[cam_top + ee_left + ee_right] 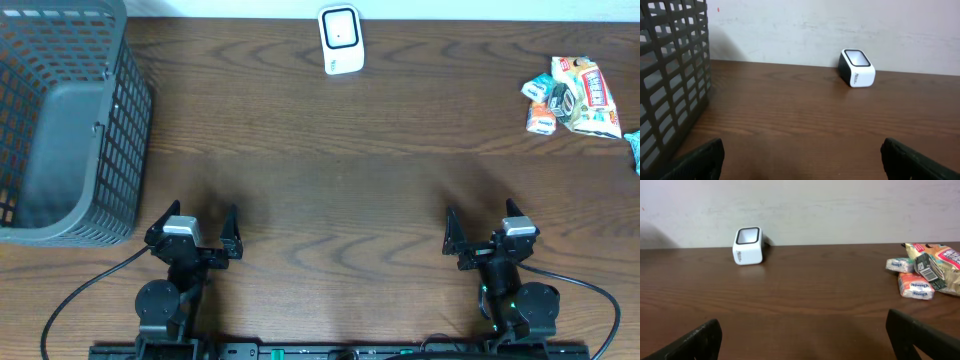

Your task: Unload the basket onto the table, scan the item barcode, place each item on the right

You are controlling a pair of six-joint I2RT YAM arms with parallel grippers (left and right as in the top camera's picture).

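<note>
At the bottom of the overhead frame the two arms sit side by side on the dark wooden table point(330, 170), well apart, each with a black cable curling off toward the lower corner. The left gripper point(202, 218) at lower left has its fingers spread wide, with nothing between them. The right gripper point(482, 215) at lower right stands spread just as wide and holds nothing either. In each wrist view the dark fingertips show only in the two bottom corners, with bare wood between them.

Farther up, on the left edge of the overhead frame, a grey plastic mesh basket point(128, 150) stands upright just above the left arm. Its lattice wall fills the left side of the left wrist view.

Farthest off, at top centre near the table's back edge, the white barcode scanner point(341, 38) stands with its dark window angled upward. At upper right lies the pile of snack packets point(572, 95), small wrapped items touching one another, well away from both grippers and from the scanner. In the right wrist view one dark packet in the pile shows a barcode label.
</note>
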